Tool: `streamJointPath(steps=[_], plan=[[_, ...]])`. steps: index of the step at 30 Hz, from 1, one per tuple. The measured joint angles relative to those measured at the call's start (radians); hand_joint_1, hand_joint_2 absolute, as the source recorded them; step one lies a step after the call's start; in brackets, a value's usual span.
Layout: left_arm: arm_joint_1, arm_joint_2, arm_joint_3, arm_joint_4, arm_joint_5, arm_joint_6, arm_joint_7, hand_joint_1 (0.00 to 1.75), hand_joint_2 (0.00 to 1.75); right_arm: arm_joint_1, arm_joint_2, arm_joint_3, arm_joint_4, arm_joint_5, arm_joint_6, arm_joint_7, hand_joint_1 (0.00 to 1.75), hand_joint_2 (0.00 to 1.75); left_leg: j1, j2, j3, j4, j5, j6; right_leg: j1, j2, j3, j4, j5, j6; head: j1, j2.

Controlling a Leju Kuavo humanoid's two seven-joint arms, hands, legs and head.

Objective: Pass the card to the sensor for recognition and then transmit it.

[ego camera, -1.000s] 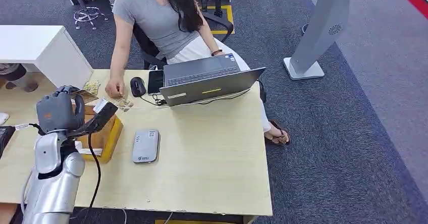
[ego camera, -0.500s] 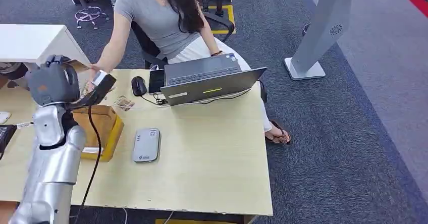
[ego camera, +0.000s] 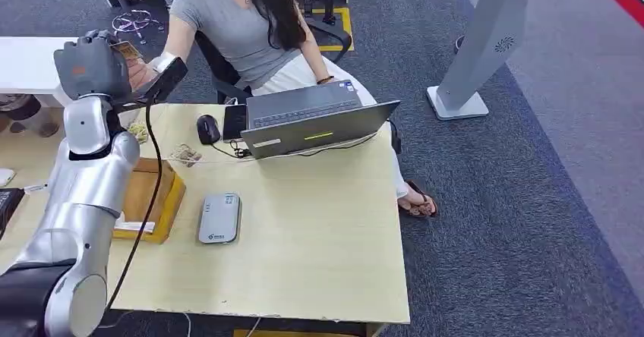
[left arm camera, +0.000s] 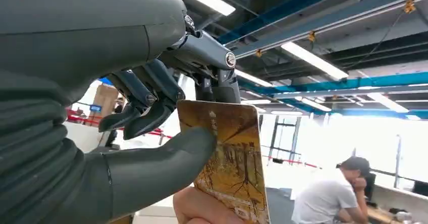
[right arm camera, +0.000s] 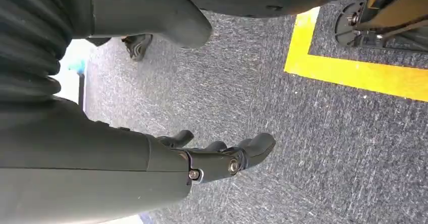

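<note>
My left hand [ego camera: 91, 67] is raised high over the table's far left corner and pinches a golden picture card [ego camera: 127, 50] between thumb and fingers. In the left wrist view the card [left arm camera: 232, 158] stands upright against the thumb of this hand [left arm camera: 151, 108], and a person's fingers [left arm camera: 202, 209] touch its lower edge. The seated person's hand [ego camera: 143, 70] reaches up to the card. The grey-white card sensor [ego camera: 219, 218] lies flat on the table, well below and nearer than the card. My right hand [right arm camera: 217, 158] hangs over the carpet, fingers loosely apart, holding nothing.
A wooden box on a yellow base [ego camera: 148, 193] stands left of the sensor. An open laptop [ego camera: 315, 121], a black mouse [ego camera: 206, 130] and cables lie at the far side of the table [ego camera: 319, 223]. A white cabinet [ego camera: 30, 56] is at the left, a grey stand [ego camera: 486, 41] on the carpet at the right.
My left arm has risen from above the wooden box up toward the person, carrying the card. The person's hand has lifted off the table and now touches the card.
</note>
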Motion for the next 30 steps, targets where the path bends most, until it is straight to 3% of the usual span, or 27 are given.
streamJointPath(steps=[6,7,8,9,14,19,25,30], plan=[[0.002,-0.007,-0.031,0.042,0.0,0.009,0.019,1.75,1.75,0.0,0.002,0.003,0.0,0.0,-0.002,0.0,0.0,1.75,0.0,0.0,-0.001,0.0,0.0,0.0,0.0,0.0,0.0,0.0,0.0,0.0,0.0,0.0],[0.004,-0.008,-0.034,0.048,0.001,0.01,0.02,1.2,1.75,0.0,0.002,0.004,0.0,0.0,-0.002,0.0,0.0,1.75,0.0,0.0,-0.001,0.0,0.0,0.0,0.0,0.0,0.0,0.0,0.0,0.0,0.0,0.0],[0.006,-0.008,-0.034,0.053,0.003,0.01,0.021,0.0,1.75,0.0,0.002,0.005,0.0,0.0,-0.002,0.0,0.0,1.75,0.0,0.0,-0.001,0.0,0.0,0.0,0.0,0.0,0.0,0.0,0.0,0.0,0.0,0.0],[0.009,-0.007,-0.034,0.057,0.006,0.011,0.024,0.0,0.0,0.0,0.002,0.005,0.0,0.0,-0.002,0.0,0.0,1.75,0.0,0.0,-0.001,0.0,0.0,0.0,0.0,0.0,0.0,0.0,0.0,0.0,0.0,0.0],[0.02,-0.002,-0.034,0.073,0.015,0.019,0.03,0.0,0.0,0.0,0.002,0.005,0.0,-0.002,-0.002,0.0,0.0,1.75,0.0,0.0,-0.001,0.0,0.0,0.0,0.0,0.0,0.0,0.0,0.0,0.0,0.0,0.0],[0.096,0.008,-0.034,0.048,0.072,0.09,-0.049,0.0,0.0,0.001,0.002,0.004,0.0,-0.018,-0.003,0.0,0.0,1.75,0.0,0.0,-0.001,0.0,0.0,0.0,0.0,0.0,0.0,0.0,0.0,0.0,0.0,0.0],[0.34,0.019,-0.029,-0.162,0.227,0.128,-0.174,0.0,0.0,0.006,0.007,-0.011,0.0,-0.044,-0.016,-0.001,0.0,1.75,0.0,0.0,-0.003,-0.001,0.0,0.0,0.0,0.0,-0.001,0.0,-0.001,0.0,0.0,0.0],[0.636,0.031,0.011,-0.459,0.505,0.175,-0.346,0.0,0.0,0.016,0.013,-0.04,0.0,-0.082,-0.021,-0.009,0.0,1.75,0.0,0.005,-0.001,-0.002,-0.004,-0.001,0.0,0.005,-0.001,0.0,-0.003,-0.001,0.0,0.0]])
